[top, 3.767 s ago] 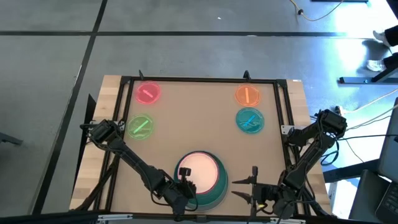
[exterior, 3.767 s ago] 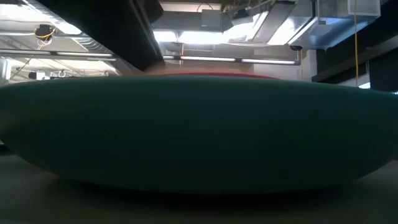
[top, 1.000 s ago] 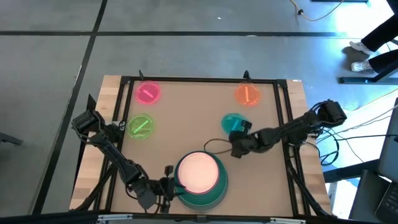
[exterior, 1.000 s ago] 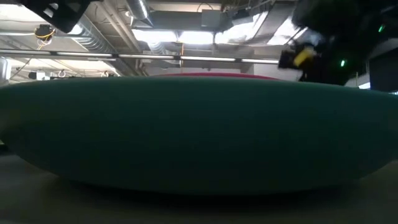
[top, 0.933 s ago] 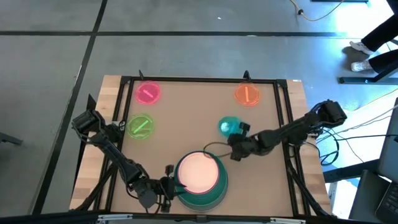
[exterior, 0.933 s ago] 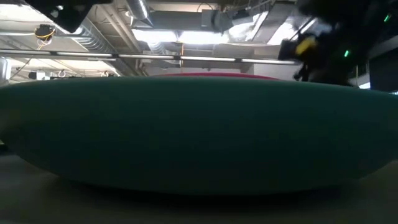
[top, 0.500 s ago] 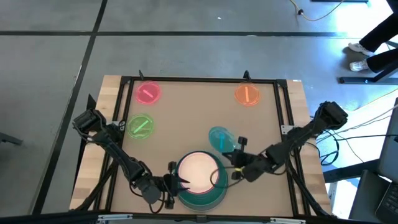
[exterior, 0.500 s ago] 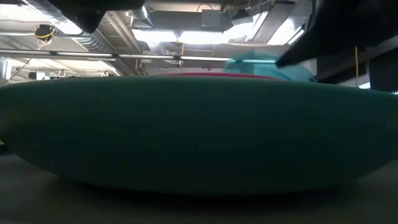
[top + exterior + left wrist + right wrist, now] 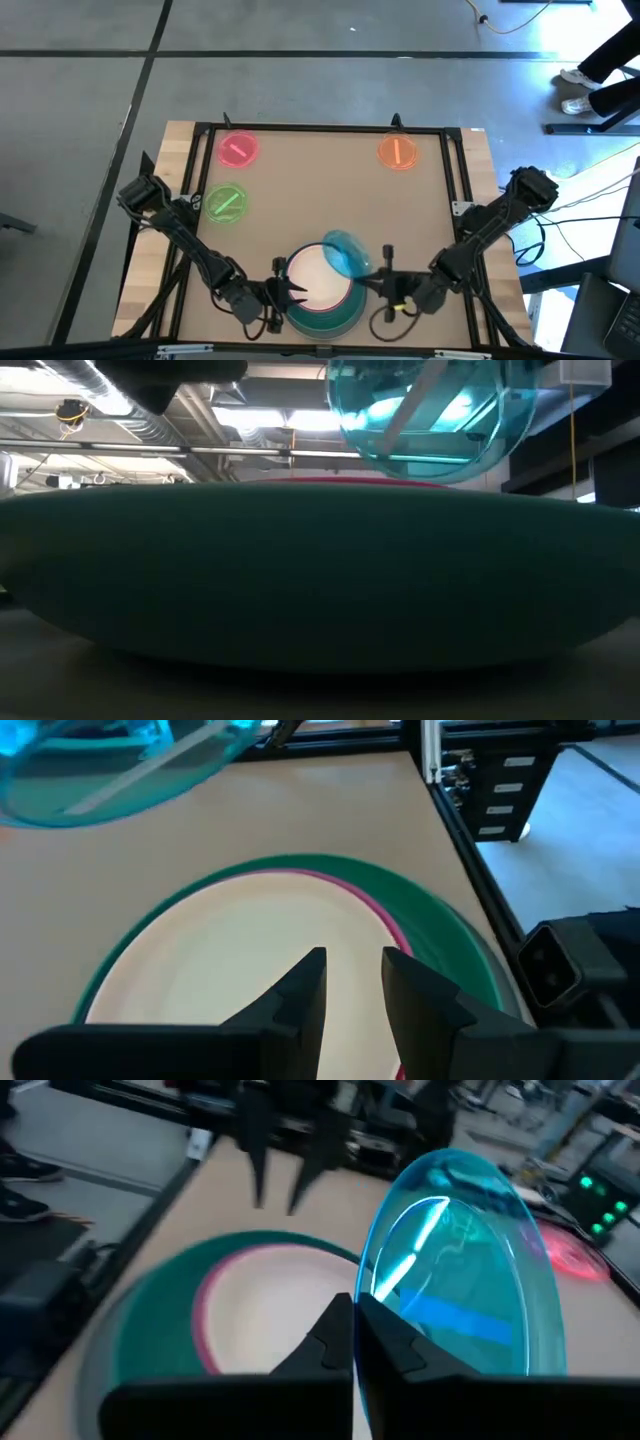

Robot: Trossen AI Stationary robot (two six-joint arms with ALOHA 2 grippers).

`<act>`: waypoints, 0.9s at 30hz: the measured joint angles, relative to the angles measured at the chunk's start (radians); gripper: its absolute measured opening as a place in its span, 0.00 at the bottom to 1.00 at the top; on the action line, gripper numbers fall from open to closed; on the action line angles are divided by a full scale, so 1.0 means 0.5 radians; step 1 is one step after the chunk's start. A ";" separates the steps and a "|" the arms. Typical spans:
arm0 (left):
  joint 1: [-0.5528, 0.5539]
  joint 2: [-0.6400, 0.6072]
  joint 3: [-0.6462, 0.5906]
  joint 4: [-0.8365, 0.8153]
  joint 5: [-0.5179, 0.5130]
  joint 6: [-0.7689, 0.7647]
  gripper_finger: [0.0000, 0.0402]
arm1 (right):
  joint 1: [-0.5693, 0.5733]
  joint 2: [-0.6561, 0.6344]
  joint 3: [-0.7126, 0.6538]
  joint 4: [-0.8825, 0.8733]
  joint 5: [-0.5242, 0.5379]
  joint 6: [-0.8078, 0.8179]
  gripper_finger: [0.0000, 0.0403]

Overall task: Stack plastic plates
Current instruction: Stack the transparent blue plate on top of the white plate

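One blue plate (image 9: 345,252), tilted, is clamped in the right gripper (image 9: 376,272) above the stack (image 9: 318,283), toward its 2 o'clock edge; left gripper (image 9: 284,292), fingers slightly apart, waits at 9 o'clock.

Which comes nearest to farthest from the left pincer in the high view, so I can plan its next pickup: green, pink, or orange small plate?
From the left pincer, at the stack's left edge:
1. Green plate, left side.
2. Pink plate, far left corner.
3. Orange plate, far right corner.

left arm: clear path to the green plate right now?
Probably yes. The left gripper is empty at the stack's edge, and the table between it and the green plate looks bare.
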 joint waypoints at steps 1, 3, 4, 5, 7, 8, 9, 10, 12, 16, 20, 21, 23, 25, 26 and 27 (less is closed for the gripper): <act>-0.003 -0.014 0.000 0.000 0.004 0.019 0.23 | 0.019 0.000 0.018 0.011 -0.007 -0.020 0.00; -0.016 -0.055 0.000 -0.008 0.006 0.036 0.23 | 0.044 0.000 0.059 0.022 -0.043 -0.034 0.00; -0.023 -0.078 0.000 -0.019 0.006 0.036 0.23 | 0.055 0.000 0.072 0.021 -0.059 -0.035 0.00; -0.034 -0.105 0.000 -0.043 0.007 0.035 0.23 | 0.067 0.000 0.083 0.020 -0.079 -0.037 0.00; -0.056 -0.153 0.000 -0.089 0.020 0.034 0.23 | 0.080 0.000 0.095 0.019 -0.115 -0.059 0.00; -0.071 -0.177 0.001 -0.122 0.022 0.031 0.23 | 0.081 0.000 0.095 0.026 -0.147 -0.063 0.00; -0.087 -0.207 0.000 -0.166 0.022 0.029 0.23 | 0.077 0.000 0.095 0.040 -0.176 -0.058 0.00; -0.101 -0.233 0.000 -0.197 0.021 0.026 0.23 | 0.076 0.011 0.096 0.067 -0.210 -0.053 0.00; -0.130 -0.281 0.001 -0.268 0.019 -0.007 0.23 | 0.056 0.049 0.097 0.134 -0.257 -0.068 0.00; -0.184 -0.339 0.001 -0.425 0.010 -0.110 0.23 | -0.024 0.158 0.097 0.219 -0.460 -0.109 0.00; -0.222 -0.341 0.001 -0.521 0.007 -0.182 0.23 | -0.126 0.266 0.097 0.314 -0.546 -0.107 0.00; -0.224 -0.341 0.001 -0.535 0.007 -0.189 0.23 | -0.153 0.292 0.097 0.344 -0.591 -0.106 0.00; -0.224 -0.341 0.001 -0.563 0.007 -0.205 0.23 | -0.205 0.342 0.097 0.391 -0.678 -0.103 0.00; -0.222 -0.340 0.001 -0.582 0.007 -0.234 0.23 | -0.248 0.389 0.097 0.430 -0.740 -0.102 0.00; -0.222 -0.340 0.001 -0.585 0.006 -0.236 0.23 | -0.267 0.412 0.097 0.444 -0.758 -0.102 0.00; -0.222 -0.340 0.001 -0.588 0.005 -0.237 0.23 | -0.284 0.432 0.097 0.456 -0.771 -0.100 0.00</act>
